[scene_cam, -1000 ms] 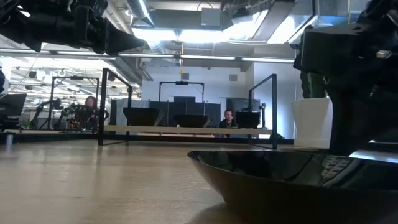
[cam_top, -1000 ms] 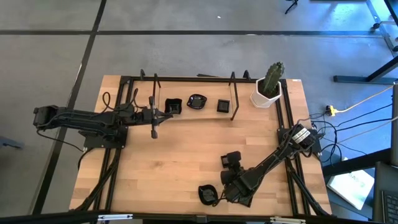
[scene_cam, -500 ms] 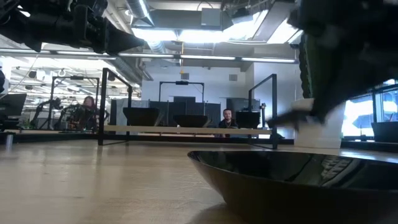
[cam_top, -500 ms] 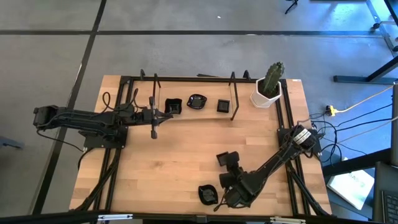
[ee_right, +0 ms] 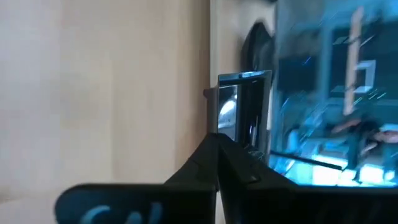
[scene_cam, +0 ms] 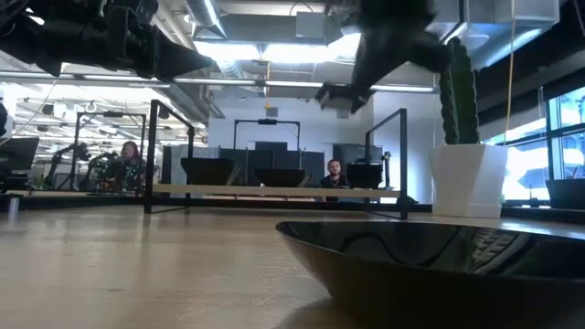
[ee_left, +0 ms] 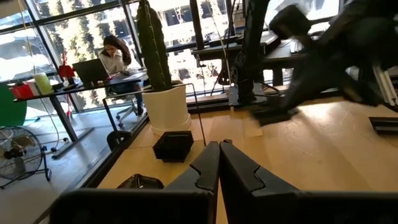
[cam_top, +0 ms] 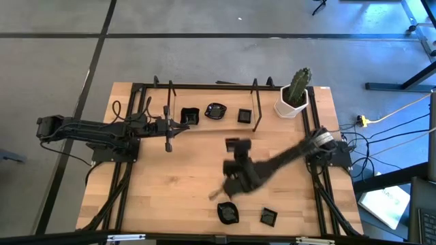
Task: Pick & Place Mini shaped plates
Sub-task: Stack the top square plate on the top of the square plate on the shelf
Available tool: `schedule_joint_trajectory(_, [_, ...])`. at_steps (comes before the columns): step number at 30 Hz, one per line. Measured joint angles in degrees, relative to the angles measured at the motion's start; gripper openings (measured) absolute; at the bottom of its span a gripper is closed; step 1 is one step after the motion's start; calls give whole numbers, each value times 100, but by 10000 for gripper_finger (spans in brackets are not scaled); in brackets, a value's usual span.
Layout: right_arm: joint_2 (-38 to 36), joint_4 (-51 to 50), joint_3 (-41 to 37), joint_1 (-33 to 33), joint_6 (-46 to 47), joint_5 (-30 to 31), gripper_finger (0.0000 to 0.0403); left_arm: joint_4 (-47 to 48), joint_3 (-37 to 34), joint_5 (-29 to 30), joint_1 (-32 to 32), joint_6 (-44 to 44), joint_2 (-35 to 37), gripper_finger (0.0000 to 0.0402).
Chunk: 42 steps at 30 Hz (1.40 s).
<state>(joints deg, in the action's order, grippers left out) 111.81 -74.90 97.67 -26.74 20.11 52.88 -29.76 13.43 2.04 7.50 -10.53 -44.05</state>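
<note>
Three small glossy black plates (cam_top: 215,111) stand in a row at the far side, between the posts of a black frame. Two more lie by the near edge: a wavy-rimmed one (cam_top: 228,212), which fills the low view's foreground (scene_cam: 439,265), and a square one (cam_top: 268,216). My right gripper (cam_top: 218,192) hangs blurred above the table's middle, raised well clear (scene_cam: 336,92), fingers shut (ee_right: 216,142) with nothing between them. My left gripper (cam_top: 180,124) stays level at the far left, shut (ee_left: 219,145), just short of the far row.
A white pot with a green cactus (cam_top: 294,95) stands at the far right corner. The black frame (cam_top: 256,109) runs along the far edge and down both sides. Bare wood lies between the far row and the near plates. People sit in the room beyond the table.
My right gripper has risen from the near edge beside the wavy plate and swung toward the table's middle, tipping less steeply downward. The square plate now shows on the wood where the gripper stood. The wavy plate has not moved.
</note>
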Motion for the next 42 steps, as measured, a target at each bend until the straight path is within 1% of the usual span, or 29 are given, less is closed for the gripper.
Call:
schedule_joint_trajectory(2, [0,3,105,412,-293,-219,1,0,0,0,-1,71,0,8])
schedule_joint_trajectory(5, [0,-3,168,1050,-604,-237,1,0,0,0,-2,75,0,7])
schedule_joint_trajectory(7, [0,-8,168,1485,-664,-289,1,0,0,0,-1,75,-1,5])
schedule_joint_trajectory(11, [0,59,150,2275,-827,-653,1,1,0,1,-2,75,0,4])
schedule_joint_trajectory(15, [0,141,140,2714,-1197,-716,1,2,0,2,-2,75,0,4])
schedule_joint_trajectory(17, [-4,184,140,2869,-1303,-951,1,2,0,2,-1,75,0,4])
schedule_joint_trajectory(20, [-4,188,140,3030,-1255,-1350,1,2,0,2,-1,75,0,4])
schedule_joint_trajectory(25, [-4,53,140,3107,-1307,-1311,1,2,0,2,-2,75,-1,7])
schedule_joint_trajectory(28, [-4,-212,136,3110,-1409,-1478,0,2,0,2,-1,75,0,8])
schedule_joint_trajectory(33, [-32,-532,133,3113,-1325,-1529,0,2,0,4,0,77,0,5])
schedule_joint_trajectory(39, [-39,-570,133,3113,-1147,-1569,0,2,0,4,-1,75,-2,5])
schedule_joint_trajectory(42, [-39,-567,133,3113,-1125,-1751,0,2,0,4,0,75,0,8])
